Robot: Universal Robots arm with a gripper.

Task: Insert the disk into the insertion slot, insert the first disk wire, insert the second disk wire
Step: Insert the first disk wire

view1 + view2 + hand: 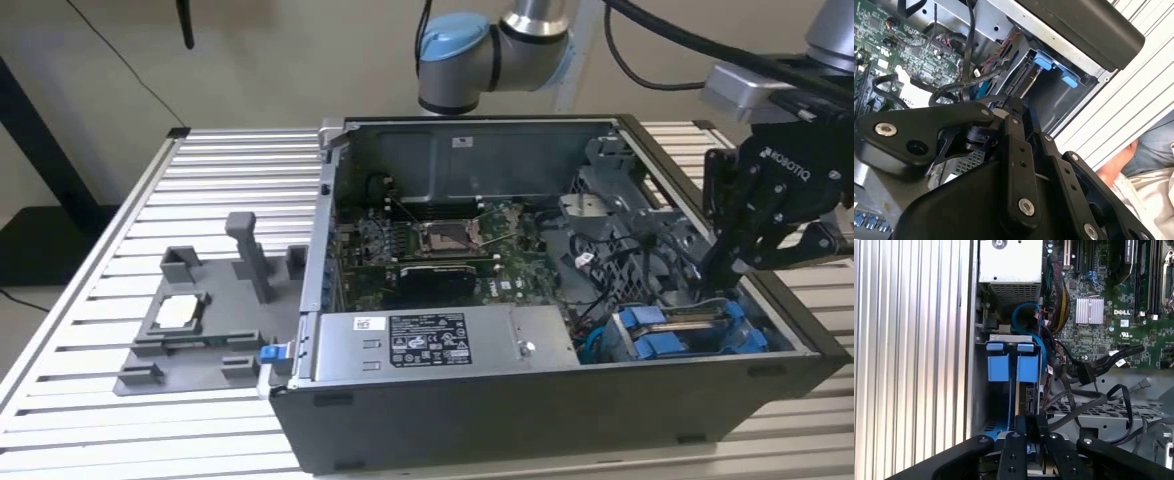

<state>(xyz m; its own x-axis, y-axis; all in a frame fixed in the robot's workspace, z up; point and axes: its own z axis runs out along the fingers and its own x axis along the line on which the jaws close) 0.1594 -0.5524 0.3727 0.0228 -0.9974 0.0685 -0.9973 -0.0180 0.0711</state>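
Note:
The disk (687, 318) stands on edge in the insertion slot (627, 340), a dark bay with blue plastic tabs at the case's front corner on the exterior view's right. My black gripper (725, 275) reaches down into the case right above the slot. In the first wrist view its fingers (1019, 440) are pressed together on the end of a disk wire beside the disk (1026, 397), which runs edge-on between the slot's blue tabs (999, 367). The second wrist view shows the gripper (1013, 107) at the disk (1026, 80). Loose black disk wires with connectors (1086, 372) lie beside the bay.
The open computer case rests on a slatted metal table (94, 290). Inside it are the green motherboard (441, 250) and a silver power-supply box (427, 340). A grey fixture (200, 320) holding a small silver chip sits at the exterior view's left. A person's hand (1119, 162) is beside the table.

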